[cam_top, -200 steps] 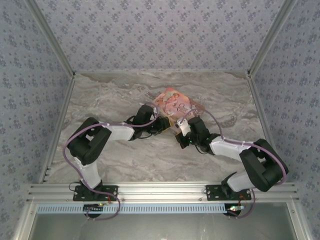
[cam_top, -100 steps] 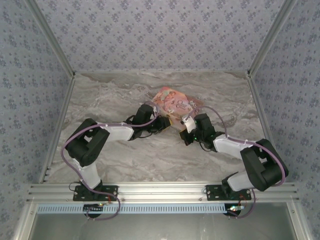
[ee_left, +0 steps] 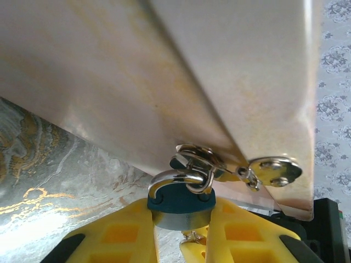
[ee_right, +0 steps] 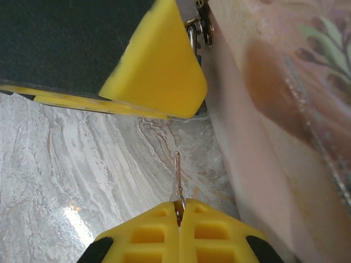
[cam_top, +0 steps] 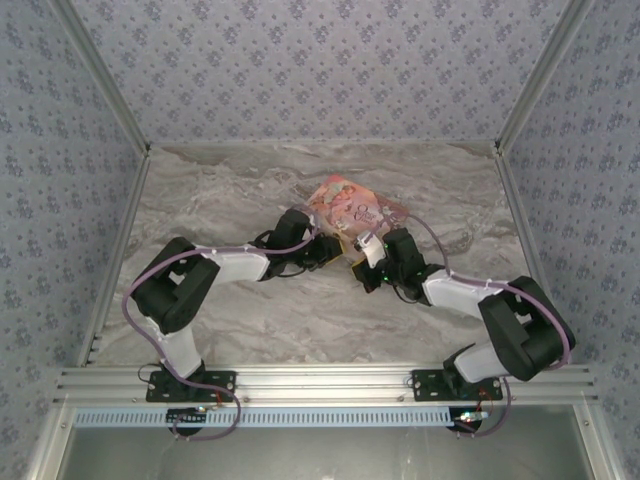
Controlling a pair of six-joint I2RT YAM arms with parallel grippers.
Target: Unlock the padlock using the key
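Key insertion looks like the step in hand. On one side the left end effector [ee_left: 182, 222] is clamped on the teal body of the padlock [ee_left: 180, 204], whose shackle [ee_left: 174, 178] hangs through the clasp [ee_left: 230, 167] of the pink box [ee_left: 164, 76]. Box and lock lie just toward the far edge of the bench [cam_top: 220, 200] from its middle. Opposite, the right end effector [ee_right: 179, 218] is pinched shut on the key [ee_right: 177, 181], blade pointing ahead, apart from the lock. The keyhole is hidden. I judge the blade should first be lined up with the lock's underside, then pushed slowly along its own axis, since a thin key held by its head may pivot.
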